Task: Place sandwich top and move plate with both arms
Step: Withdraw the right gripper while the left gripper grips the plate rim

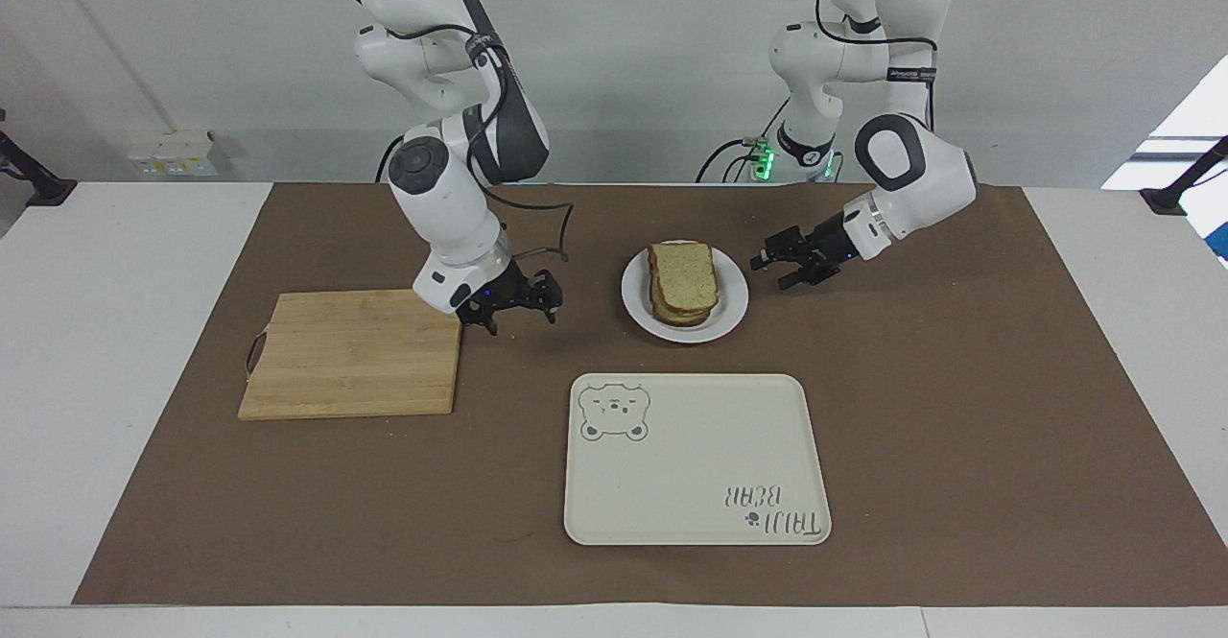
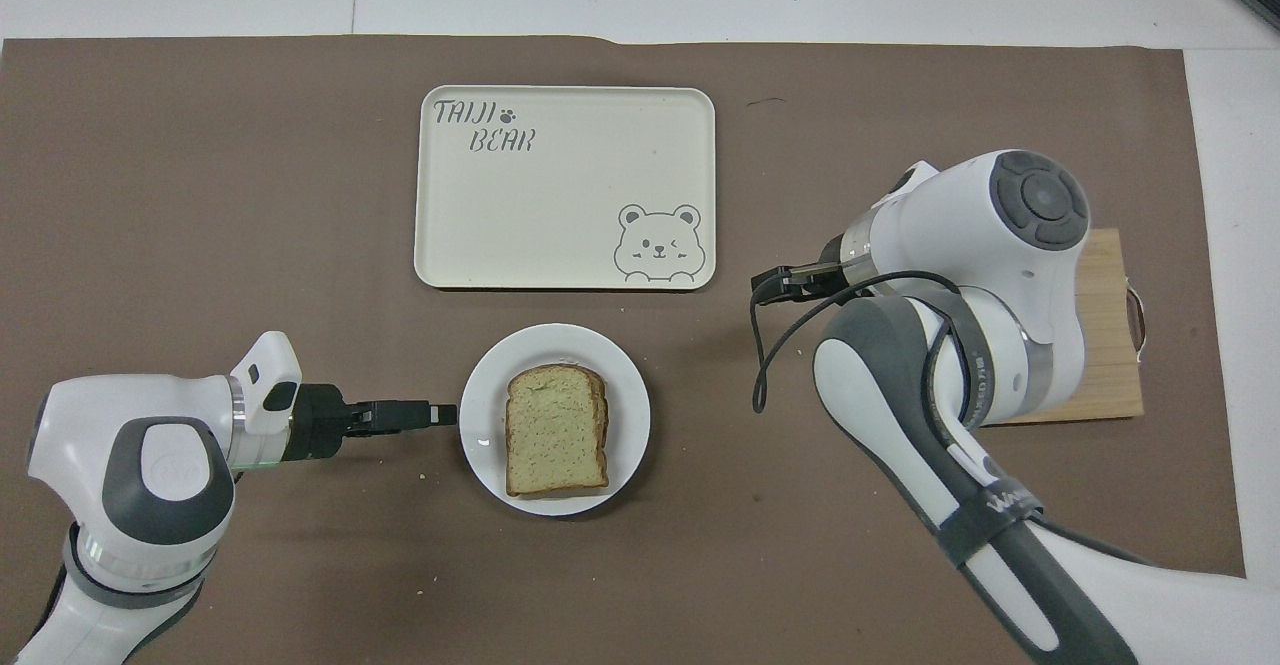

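Both pincers gape empty; left pincer [image 1: 779,266] beside plate [image 1: 731,304].

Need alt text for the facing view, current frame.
A stacked sandwich, its sandwich top in place, sits on a white plate mid-table, with an open gripper on each side: the left gripper close to the rim, the right gripper by a cutting board. A cream bear tray lies farther from the robots.
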